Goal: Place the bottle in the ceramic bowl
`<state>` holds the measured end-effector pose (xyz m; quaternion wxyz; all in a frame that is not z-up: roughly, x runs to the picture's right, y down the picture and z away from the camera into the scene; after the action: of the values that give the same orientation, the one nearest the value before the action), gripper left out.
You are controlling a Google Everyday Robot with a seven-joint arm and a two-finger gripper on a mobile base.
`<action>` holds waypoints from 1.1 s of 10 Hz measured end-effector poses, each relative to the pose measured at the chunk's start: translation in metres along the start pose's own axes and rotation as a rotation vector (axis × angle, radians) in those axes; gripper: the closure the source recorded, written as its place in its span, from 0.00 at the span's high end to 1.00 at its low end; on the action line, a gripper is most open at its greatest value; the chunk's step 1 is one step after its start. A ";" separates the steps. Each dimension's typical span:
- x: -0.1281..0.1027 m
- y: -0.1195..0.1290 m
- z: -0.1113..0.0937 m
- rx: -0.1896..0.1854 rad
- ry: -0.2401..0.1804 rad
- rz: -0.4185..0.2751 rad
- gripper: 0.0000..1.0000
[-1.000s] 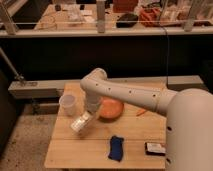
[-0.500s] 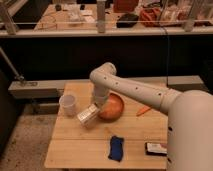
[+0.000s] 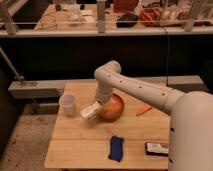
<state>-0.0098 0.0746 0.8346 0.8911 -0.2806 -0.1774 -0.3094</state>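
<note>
Mira: Since 1 second ago the bottle has travelled up and to the right, away from the table's front and toward the ceramic bowl.
Tom: And the tool?
Mira: It hangs at the bowl's left edge, its 2 fingers clamped tight on the bottle's upper right end.
Tom: Where is the bottle exactly?
Mira: It is held tilted between the white cup and the bowl, its upper end at the bowl's rim. Whether it touches the rim cannot be told. It is not inside the bowl.
Tom: What else is on the table?
Mira: 1 orange piece lies right of the bowl. 1 blue cloth lies near the front, with 1 black-and-white box to its right. All 3 lie well apart from the tool.
</note>
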 end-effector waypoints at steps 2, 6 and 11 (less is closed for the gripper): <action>0.005 0.000 -0.001 0.002 0.002 0.015 0.01; 0.014 -0.001 -0.003 0.006 0.008 0.042 0.01; 0.022 -0.002 -0.006 0.005 0.011 0.064 0.01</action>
<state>0.0061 0.0594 0.8421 0.9022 -0.2824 -0.1642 -0.2816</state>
